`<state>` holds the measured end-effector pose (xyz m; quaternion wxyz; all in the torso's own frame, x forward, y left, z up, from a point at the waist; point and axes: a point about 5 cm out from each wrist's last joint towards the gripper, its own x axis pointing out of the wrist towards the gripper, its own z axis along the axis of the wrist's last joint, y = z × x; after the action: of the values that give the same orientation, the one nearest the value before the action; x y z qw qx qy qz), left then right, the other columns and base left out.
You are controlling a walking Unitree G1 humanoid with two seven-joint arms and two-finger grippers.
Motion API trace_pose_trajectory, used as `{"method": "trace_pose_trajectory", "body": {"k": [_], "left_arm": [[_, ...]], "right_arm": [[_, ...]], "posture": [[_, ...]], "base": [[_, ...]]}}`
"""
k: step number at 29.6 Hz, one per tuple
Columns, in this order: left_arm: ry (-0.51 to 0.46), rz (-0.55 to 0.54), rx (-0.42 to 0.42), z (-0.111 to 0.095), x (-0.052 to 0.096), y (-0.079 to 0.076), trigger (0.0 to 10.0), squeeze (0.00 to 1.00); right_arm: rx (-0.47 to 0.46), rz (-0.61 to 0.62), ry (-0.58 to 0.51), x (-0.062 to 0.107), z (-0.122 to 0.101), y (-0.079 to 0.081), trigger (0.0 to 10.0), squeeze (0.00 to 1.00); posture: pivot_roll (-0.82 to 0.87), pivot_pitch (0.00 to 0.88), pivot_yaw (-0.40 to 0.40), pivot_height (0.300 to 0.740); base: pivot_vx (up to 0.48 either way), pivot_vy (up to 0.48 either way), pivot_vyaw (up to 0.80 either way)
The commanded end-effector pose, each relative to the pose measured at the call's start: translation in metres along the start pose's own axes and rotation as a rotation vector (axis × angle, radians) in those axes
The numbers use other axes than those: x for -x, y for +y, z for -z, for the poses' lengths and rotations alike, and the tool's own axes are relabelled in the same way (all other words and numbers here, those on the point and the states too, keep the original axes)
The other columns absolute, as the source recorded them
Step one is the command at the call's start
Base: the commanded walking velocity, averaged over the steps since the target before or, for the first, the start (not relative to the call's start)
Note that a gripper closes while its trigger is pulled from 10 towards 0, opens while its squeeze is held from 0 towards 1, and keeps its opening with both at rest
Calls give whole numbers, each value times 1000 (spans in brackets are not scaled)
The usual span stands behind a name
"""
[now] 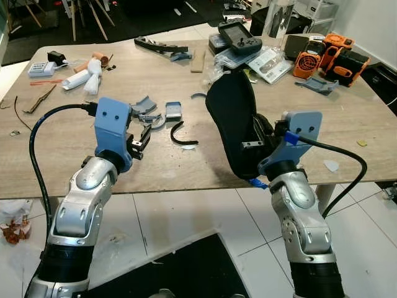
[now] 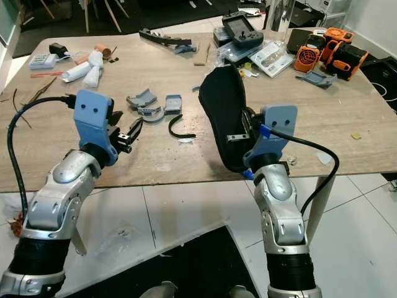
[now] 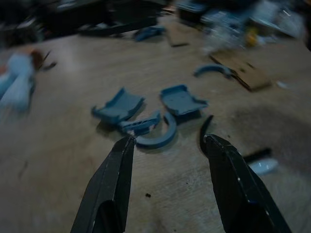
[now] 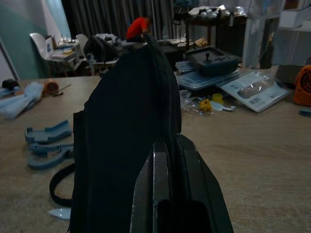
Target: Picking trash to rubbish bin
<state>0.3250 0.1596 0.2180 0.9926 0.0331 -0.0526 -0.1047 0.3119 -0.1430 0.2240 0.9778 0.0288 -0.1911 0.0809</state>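
Several grey-blue plastic scraps (image 1: 149, 112) and a thin black curved strip (image 1: 180, 136) lie on the wooden table (image 1: 74, 161). My left gripper (image 1: 144, 138) hovers open just short of them, low over the table. In the left wrist view its fingers (image 3: 116, 174) point at a grey-blue arc (image 3: 158, 138) and two shell pieces (image 3: 121, 104). My right gripper (image 4: 167, 143) is shut on a large flat black piece (image 1: 231, 118). The piece stands upright over the table's front edge and hides most of the fingers.
At the far side of the table are a black controller (image 1: 240, 36), plastic packets (image 1: 270, 62) and orange tools (image 1: 329, 56). White rolls (image 1: 84, 74) lie far left. Crumpled scraps (image 1: 12, 223) and a dark mat (image 1: 173, 267) are on the tiled floor.
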Motion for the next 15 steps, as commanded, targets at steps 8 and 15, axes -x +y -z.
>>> {"method": "trace_pose_trajectory", "body": {"k": [8,15], "left_arm": [[-13,-29,70,14,10,0,10000,0],[1,-45,52,19,9,3,10000,0]], "right_arm": [[11,32,21,2,5,-9,10000,0],[18,62,54,1,11,-18,10000,0]], "posture": [[-7,143,36,740],[-9,141,23,740]], "base": [[0,0,0],[0,0,0]]}}
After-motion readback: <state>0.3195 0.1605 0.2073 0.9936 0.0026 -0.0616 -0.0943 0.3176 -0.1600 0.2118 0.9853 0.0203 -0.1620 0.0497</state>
